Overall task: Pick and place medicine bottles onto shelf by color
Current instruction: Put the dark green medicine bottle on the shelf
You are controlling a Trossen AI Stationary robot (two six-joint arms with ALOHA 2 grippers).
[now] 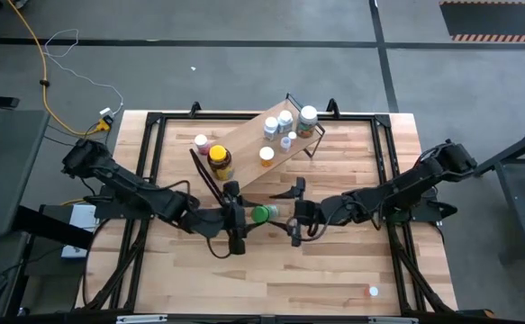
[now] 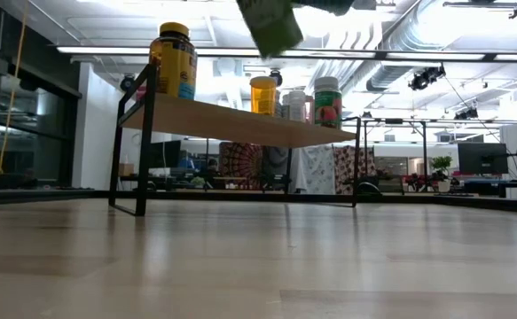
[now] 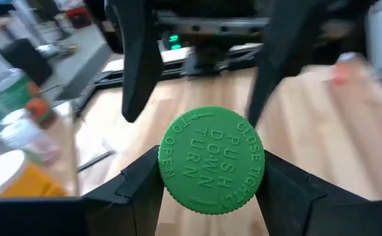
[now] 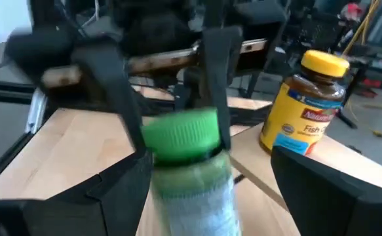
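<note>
Across the middle of the high view, the bench [image 1: 334,270] carried the shelf [image 1: 248,148], a long light-wood board on black wire ends running diagonally from centre toward the upper right, far the largest thing on it. Just below its near end, at frame centre, both arms met over one green bottle [image 1: 263,213]. The left gripper [image 1: 240,216] came in from the left; in its wrist view the fingers [image 3: 122,190] were pressed against either side of the green cap, pinching the bottle, which the low view showed lifted clear of the wood at the top of the frame. The right gripper [image 1: 296,216] faced it from the right with its fingers [image 4: 122,187] spread wide on both sides of the bottle and not touching it, probably poised for a handover. On the board stood the amber jar [image 1: 220,162] with its yellow lid at the left end, an orange bottle [image 1: 267,156] at mid-board, and a cluster of white bottles [image 1: 285,124] toward the upper right; these, with the wire frame end, crowded the route and left only gaps between them. A pink-capped bottle [image 1: 201,141] stood on the board just behind the amber jar. Smallest, a tiny bottle [image 1: 373,291] sat alone at lower right.
</note>
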